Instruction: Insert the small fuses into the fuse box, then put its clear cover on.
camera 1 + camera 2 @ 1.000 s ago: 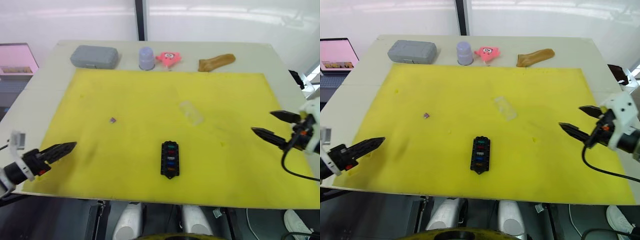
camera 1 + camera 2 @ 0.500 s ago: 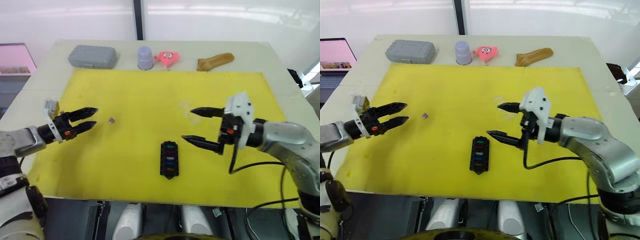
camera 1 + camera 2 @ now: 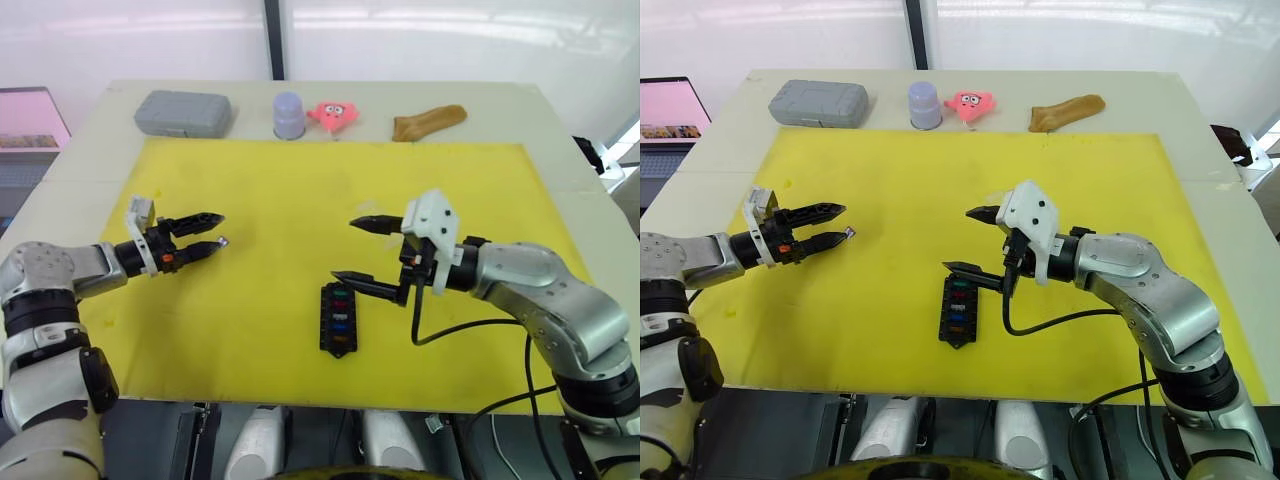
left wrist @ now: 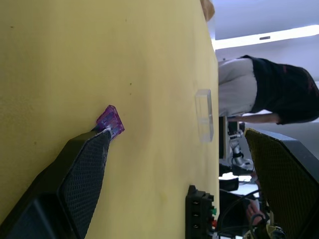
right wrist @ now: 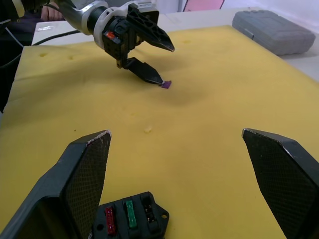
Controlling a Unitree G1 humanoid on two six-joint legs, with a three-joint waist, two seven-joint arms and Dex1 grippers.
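Here the left gripper's (image 3: pixel 208 230) two black fingers stand wide apart, and the lower fingertip (image 4: pixel 102 137) touches the edge of the last loose fuse, a tiny purple plastic blade fuse (image 4: pixel 110 121) lying flat on the yellow foam mat (image 3: pixel 300 190); nothing is pinched yet. The right gripper (image 3: pixel 360 251) hovers with its fingers spread wide and empty, the lower tip just above the far end of the small black rectangular fuse box (image 3: pixel 339 318), which sits near the mat's front edge with red, green, blue and orange fuses already seated in its slots. The small transparent rectangular cover (image 4: pixel 205 115) lies on the mat beyond the box, between the two grippers' reach and well apart from the purple fuse.

The step in hand looks like picking up that purple fuse. To do it well, the left fingers should straddle the fuse squarely, not nudge it from one side, since such a light piece will likely skid on the foam. Closing on its flat faces, with the blades left free and pointing down, would ease seating it in an empty slot. The right gripper could steady the box meanwhile.
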